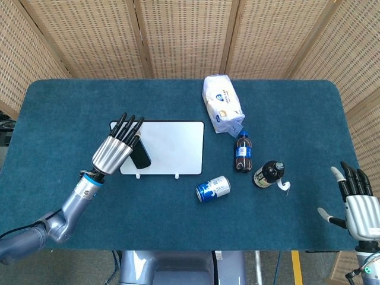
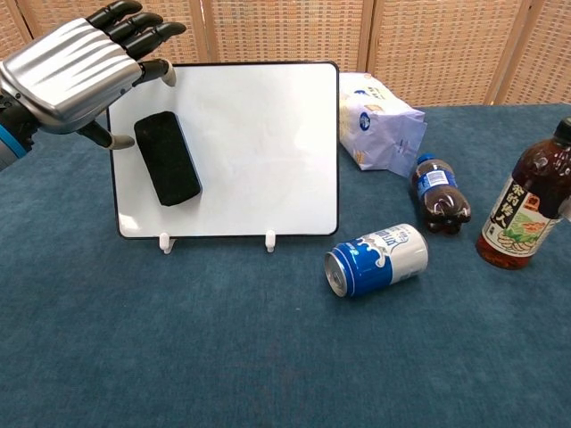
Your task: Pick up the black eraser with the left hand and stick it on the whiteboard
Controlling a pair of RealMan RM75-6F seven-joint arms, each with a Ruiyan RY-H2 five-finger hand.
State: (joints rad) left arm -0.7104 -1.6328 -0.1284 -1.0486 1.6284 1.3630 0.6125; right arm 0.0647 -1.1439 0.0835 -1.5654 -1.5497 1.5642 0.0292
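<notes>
The black eraser (image 2: 167, 158) is sitting flat against the left part of the whiteboard (image 2: 259, 143), tilted slightly off upright, and the chest view is showing a visible gap between it and the left hand (image 2: 76, 71), so it appears to be clinging on its own. Judgement: the sticking step looks done or nearly done, and what is left is a clean release. To do that well, the operator is best advised to draw the hand straight back from the board face, not sliding along it, so the fingers are not dragging the eraser down or nudging the board on its small feet; a brief pause to confirm the eraser is not creeping would be prudent. The left hand is hovering at the board's upper left corner, back of the hand facing the chest camera, fingers extended side by side and reaching past the top edge, thumb tucked below near the eraser's top end; the hand is holding nothing. In the head view the left hand (image 1: 113, 151) is lying just beside the eraser (image 1: 141, 152); contact cannot be ruled out there. The right hand (image 1: 360, 205) is resting at the table's far right, fingers straight and a little apart, empty, well away from the work.
</notes>
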